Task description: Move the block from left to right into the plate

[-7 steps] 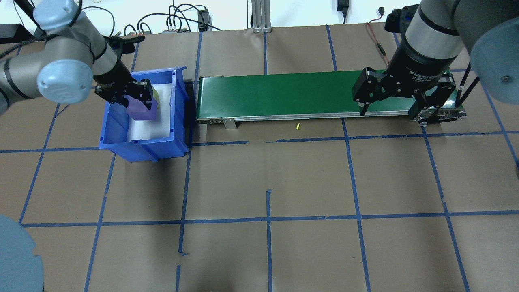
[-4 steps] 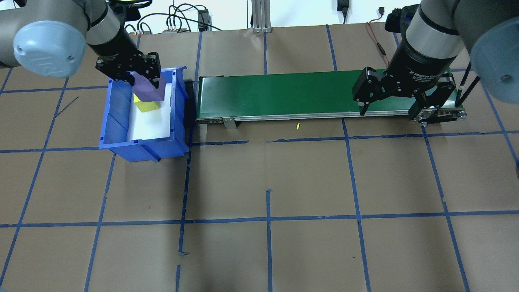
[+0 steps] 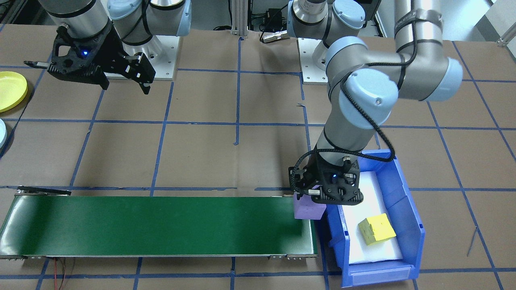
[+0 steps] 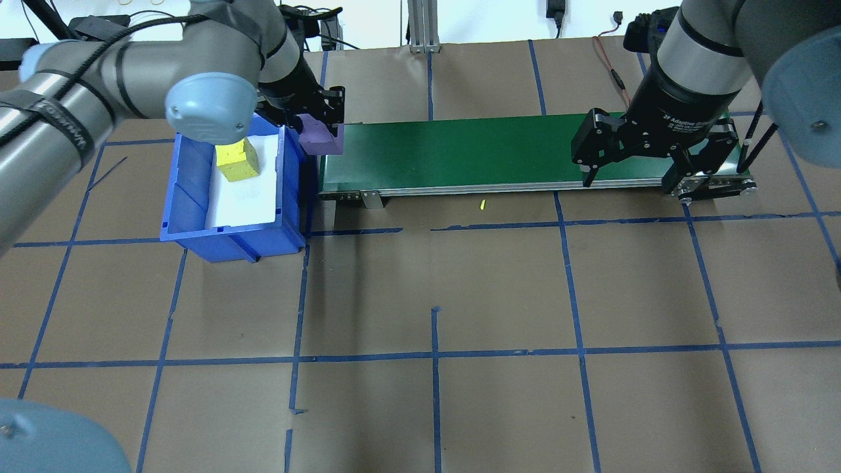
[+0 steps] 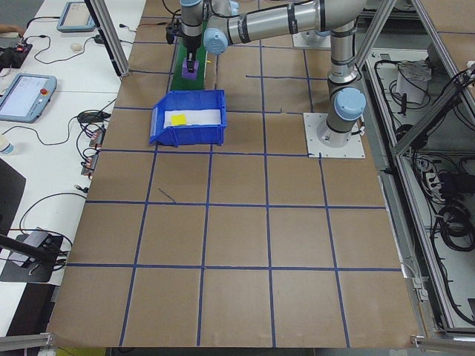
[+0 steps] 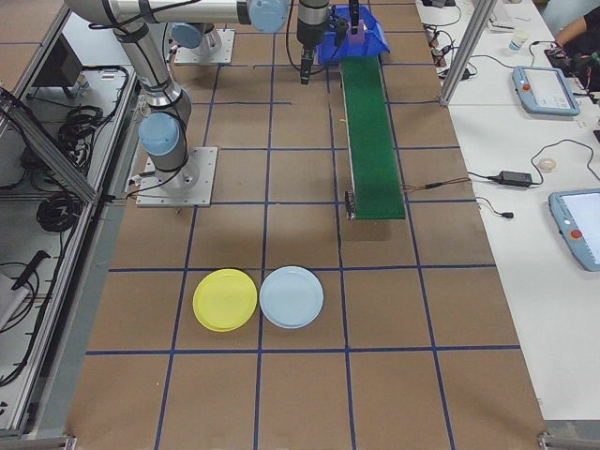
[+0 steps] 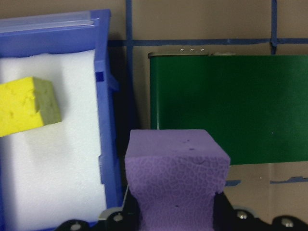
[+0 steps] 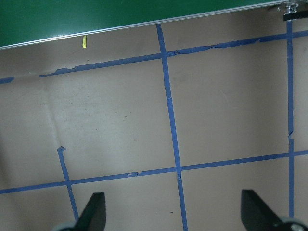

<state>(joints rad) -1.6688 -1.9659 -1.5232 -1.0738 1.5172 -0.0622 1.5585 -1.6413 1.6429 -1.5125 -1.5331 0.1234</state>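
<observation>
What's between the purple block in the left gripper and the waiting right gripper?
Only the bare green conveyor belt, as the overhead view shows. The purple block hangs at its bin end, and the right gripper hovers open by the far end.

White lettering, "2F Adaptive Gripper" as far as it reads, with a smaller unreadable line beneath, runs around the black collar of the right hand (image 4: pixel 632 176) at the upper right of the overhead view. No other text is legible anywhere else.
</observation>
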